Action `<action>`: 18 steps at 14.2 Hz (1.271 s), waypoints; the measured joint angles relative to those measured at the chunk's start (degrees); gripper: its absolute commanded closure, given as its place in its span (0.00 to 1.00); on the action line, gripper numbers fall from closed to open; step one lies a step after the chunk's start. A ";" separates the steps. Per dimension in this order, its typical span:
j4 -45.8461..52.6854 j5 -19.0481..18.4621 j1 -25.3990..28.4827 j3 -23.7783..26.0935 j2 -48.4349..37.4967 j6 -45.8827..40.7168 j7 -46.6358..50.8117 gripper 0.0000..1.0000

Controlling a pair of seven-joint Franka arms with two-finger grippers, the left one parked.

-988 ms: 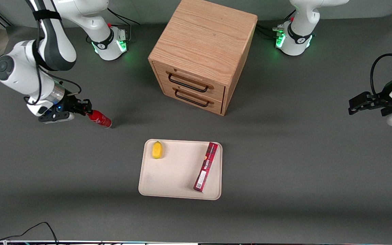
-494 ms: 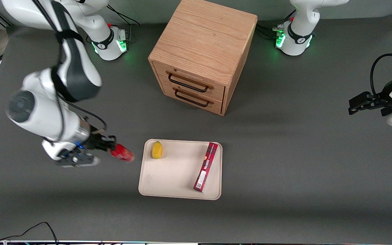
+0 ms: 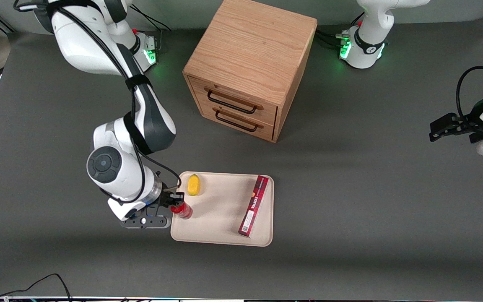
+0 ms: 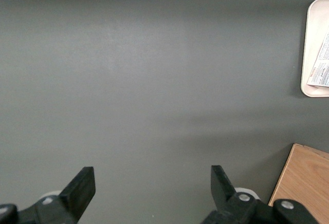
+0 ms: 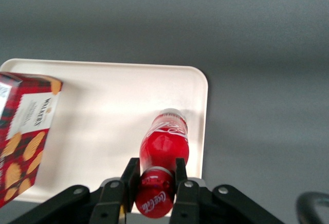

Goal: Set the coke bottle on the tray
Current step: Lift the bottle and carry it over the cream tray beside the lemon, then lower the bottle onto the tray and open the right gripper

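Note:
My right gripper is shut on the neck of the coke bottle, a small red bottle with a red cap. It holds the bottle over the working-arm end of the cream tray, nearer the front camera than the lemon. In the right wrist view the fingers clamp the bottle just under its cap, with the bottle's base pointing down at the tray near its rim. I cannot tell whether the bottle touches the tray.
A long dark-red box lies on the tray toward the parked arm's end and also shows in the right wrist view. A wooden two-drawer cabinet stands farther from the front camera than the tray.
My right gripper has carried the coke bottle from the table near the working arm's end across to above the tray's edge.

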 measured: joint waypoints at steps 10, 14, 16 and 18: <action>0.95 0.05 0.03 -0.09 2.50 1.54 0.94 0.00; 1.50 0.06 0.03 -0.10 2.77 1.67 1.05 0.00; 2.80 0.01 0.03 -0.31 2.62 1.57 1.05 0.00; 4.30 -1.59 0.01 -0.60 0.82 -0.92 1.04 0.00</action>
